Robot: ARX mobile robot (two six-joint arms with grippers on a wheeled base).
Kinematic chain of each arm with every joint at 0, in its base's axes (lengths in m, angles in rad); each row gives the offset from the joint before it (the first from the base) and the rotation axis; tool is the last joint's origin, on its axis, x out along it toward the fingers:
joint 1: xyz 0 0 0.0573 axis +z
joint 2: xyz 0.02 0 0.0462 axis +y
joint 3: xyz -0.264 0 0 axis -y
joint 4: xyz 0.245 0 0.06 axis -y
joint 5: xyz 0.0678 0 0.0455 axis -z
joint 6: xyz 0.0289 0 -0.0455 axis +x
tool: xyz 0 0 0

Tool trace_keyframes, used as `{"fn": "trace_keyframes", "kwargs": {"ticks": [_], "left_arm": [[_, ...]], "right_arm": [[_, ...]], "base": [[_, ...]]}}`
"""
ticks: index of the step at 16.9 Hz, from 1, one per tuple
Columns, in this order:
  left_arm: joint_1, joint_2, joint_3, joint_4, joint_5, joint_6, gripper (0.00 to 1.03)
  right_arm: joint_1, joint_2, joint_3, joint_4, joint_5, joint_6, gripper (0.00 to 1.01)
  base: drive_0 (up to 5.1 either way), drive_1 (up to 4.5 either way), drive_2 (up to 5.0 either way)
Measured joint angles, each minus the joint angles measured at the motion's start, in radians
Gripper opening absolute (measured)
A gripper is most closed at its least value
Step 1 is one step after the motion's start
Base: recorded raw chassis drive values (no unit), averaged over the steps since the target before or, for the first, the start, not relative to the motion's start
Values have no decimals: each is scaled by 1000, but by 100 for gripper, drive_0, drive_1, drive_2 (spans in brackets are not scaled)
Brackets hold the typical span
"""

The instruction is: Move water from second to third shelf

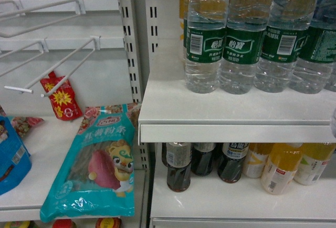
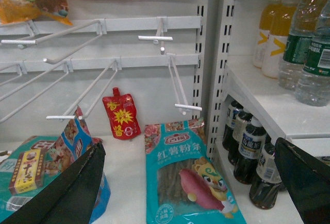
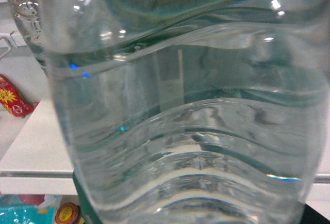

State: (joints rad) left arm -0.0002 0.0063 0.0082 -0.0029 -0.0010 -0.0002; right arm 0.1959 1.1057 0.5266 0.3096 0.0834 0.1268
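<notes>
Several water bottles (image 1: 206,39) with green labels stand in a row on the upper white shelf (image 1: 231,113) in the head view, and two show at the right in the left wrist view (image 2: 309,43). One water bottle (image 3: 185,105) fills the right wrist view, pressed close to the camera and hanging in front of a shelf edge (image 3: 31,175). My right gripper holds it, its fingers almost wholly hidden behind it. A sliver of clear bottle (image 1: 333,123) shows at the head view's right edge. My left gripper (image 2: 189,144) is open and empty, low before the left bay.
Dark tea bottles (image 1: 179,167) and orange and yellow drinks (image 1: 282,167) stand on the shelf below. In the left bay lie a teal noodle packet (image 1: 97,162) and a red pouch (image 1: 61,97). White wire hooks (image 1: 58,78) jut out above, beside a slotted upright (image 1: 128,33).
</notes>
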Motion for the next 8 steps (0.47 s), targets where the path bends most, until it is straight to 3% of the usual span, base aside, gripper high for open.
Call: {"fn": "trace_keyframes", "kwargs": {"ticks": [4, 8], "left_arm": [[0, 0, 0, 0, 0, 0, 98], [0, 0, 0, 0, 0, 0, 98]], "right_arm": [[5, 183, 124, 84, -8, 7, 40], [41, 277, 176, 102, -13, 2, 40]], "base": [[0, 0, 0], [8, 8, 8]]}}
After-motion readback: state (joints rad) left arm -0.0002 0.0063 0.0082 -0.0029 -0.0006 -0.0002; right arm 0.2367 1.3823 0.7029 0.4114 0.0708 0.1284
